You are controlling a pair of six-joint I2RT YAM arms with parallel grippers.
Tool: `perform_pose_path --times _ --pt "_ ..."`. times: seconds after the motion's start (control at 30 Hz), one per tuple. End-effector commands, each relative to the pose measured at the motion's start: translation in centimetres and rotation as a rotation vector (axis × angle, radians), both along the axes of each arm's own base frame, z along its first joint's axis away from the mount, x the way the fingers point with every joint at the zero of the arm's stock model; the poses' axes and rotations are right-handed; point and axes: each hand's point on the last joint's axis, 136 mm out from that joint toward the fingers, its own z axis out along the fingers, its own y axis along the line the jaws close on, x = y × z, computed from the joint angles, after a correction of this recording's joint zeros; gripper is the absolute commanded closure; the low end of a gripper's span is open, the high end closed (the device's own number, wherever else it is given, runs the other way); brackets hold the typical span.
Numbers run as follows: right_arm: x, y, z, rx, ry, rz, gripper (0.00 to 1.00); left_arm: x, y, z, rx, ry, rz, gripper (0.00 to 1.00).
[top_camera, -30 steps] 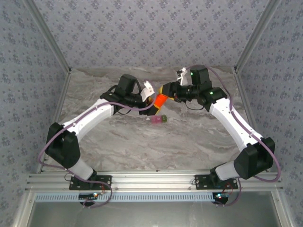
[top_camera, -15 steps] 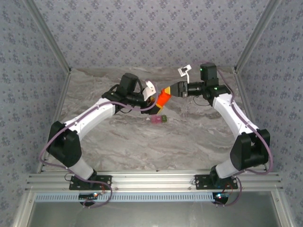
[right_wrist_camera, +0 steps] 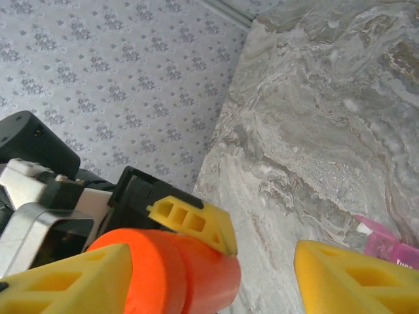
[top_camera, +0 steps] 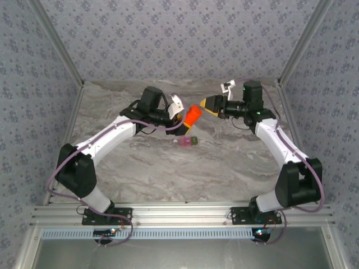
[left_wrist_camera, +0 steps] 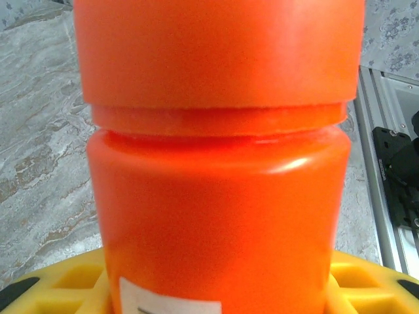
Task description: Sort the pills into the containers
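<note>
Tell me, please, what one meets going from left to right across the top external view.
Left arm's elbow → orange bottle → right gripper → right arm's elbow.

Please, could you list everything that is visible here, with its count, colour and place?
bottle: one, orange-red, capped, far middle, held by the left fingers
pill box: one, joined pink and olive-green compartments, on the table just nearer than the bottle
table: one, grey marble pattern
walls: grey-blue, patterned, around the table
rail: silver, near edge
arms: two, white and black, bases at the near edge
left fingers: yellow, shut on the bottle
right fingers: yellow, open, beside the bottle's cap
</note>
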Motion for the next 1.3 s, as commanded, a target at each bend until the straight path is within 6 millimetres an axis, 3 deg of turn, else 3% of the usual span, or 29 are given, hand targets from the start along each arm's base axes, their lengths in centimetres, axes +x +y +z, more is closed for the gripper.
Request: perform_pose_path --times 0.0,0.1,0.2,0.23,0.27,0.5,0.83,0.93,1.1,1.2,1.27 --pt "-2.1 0.0 1.6 -0.045 0.0 -0.034 0.29 0.2 -0.3 1.8 -0.032 -0.024 -0.018 1.0" --pt "-3.4 0.5 2.4 -0.054 -0.01 -0.026 0.27 0.2 -0.3 1.9 -0.034 -0.024 -0.018 1.0" --pt "-3.9 1.1 1.8 -0.084 0.006 -0.024 0.27 0.3 -0.3 2.0 -0.036 -0.027 -0.015 1.0" --pt "-3.9 1.2 1.6 -0.089 0.011 -0.025 0.27 0.3 -0.3 2.0 -0.035 -0.028 -0.014 1.0" --pt "-3.7 1.5 2.8 -0.083 -0.016 -0.022 0.27 0.3 -0.3 2.1 -0.038 -0.031 -0.015 1.0" --pt "-3.3 3.3 2.2 -0.093 0.001 0.016 0.28 0.3 -0.4 2.3 -0.045 -0.027 -0.017 1.0" --pt "-2.4 4.1 1.6 -0.101 0.017 0.027 0.32 0.3 -0.5 2.3 -0.046 -0.026 -0.02 1.0" --pt "-2.4 4.4 1.5 -0.101 0.018 0.034 0.36 0.2 -0.5 2.4 -0.049 -0.025 -0.023 1.0" --pt "-2.4 4.9 1.3 -0.097 0.021 0.052 0.65 0.4 -0.5 2.5 -0.05 -0.026 -0.017 1.0" --pt "-2.2 4.5 0.5 -0.102 0.026 0.037 0.68 0.6 -0.4 2.8 -0.051 -0.027 0.004 1.0" --pt "-1.8 4.1 0.2 -0.084 0.043 0.007 0.69 0.7 -0.4 3.0 -0.058 -0.022 0.012 0.94"
